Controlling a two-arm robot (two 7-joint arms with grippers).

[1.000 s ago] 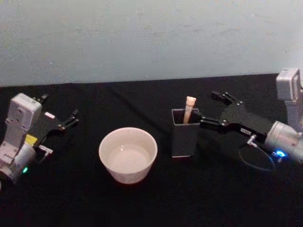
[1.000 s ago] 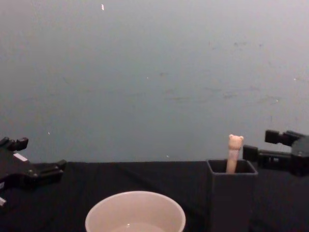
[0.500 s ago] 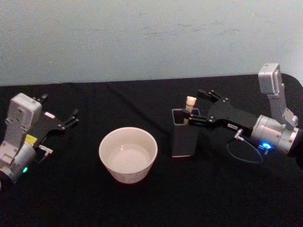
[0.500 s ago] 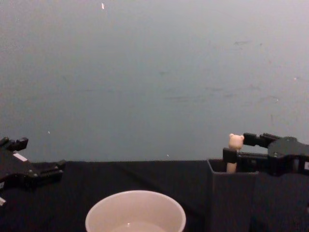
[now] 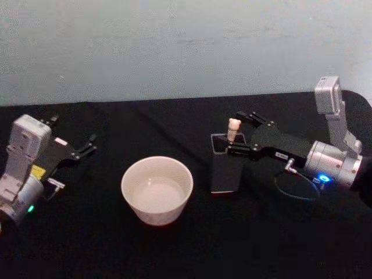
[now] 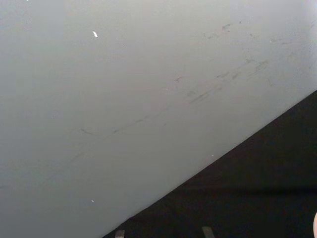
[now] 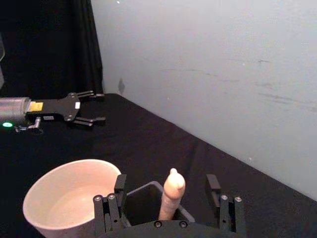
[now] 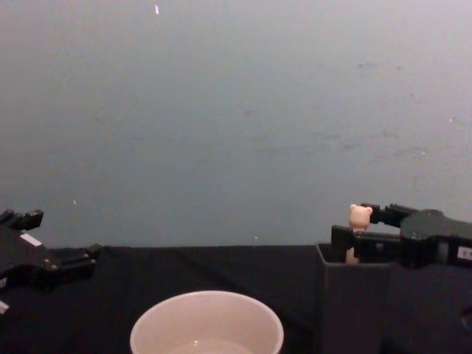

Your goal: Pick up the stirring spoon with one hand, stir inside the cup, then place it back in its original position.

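Straddling the stirring spoon point(image 5: 233, 129), right gripper point(image 7: 167, 182) has its jaws spread, one finger on each side of the beige handle. Right wrist view shows a clear gap on both sides; no contact with the handle. Gripper sits level with the mouth of the dark grey square holder point(image 5: 226, 171), reaching in from the robot's right.

Spoon stands nearly upright in the holder, with the bear-head top poking above the rim. Neck and bowl are hidden inside.

Cream-white cup point(image 5: 156, 214) sits to the holder's left, near it but apart. Rim is round, and the inside looks pale and wet, though I cannot say with what.

Left gripper point(image 5: 72, 131) is parked at the far left of the black table point(image 5: 174, 256), well apart from the cup, jaws spread on nothing.
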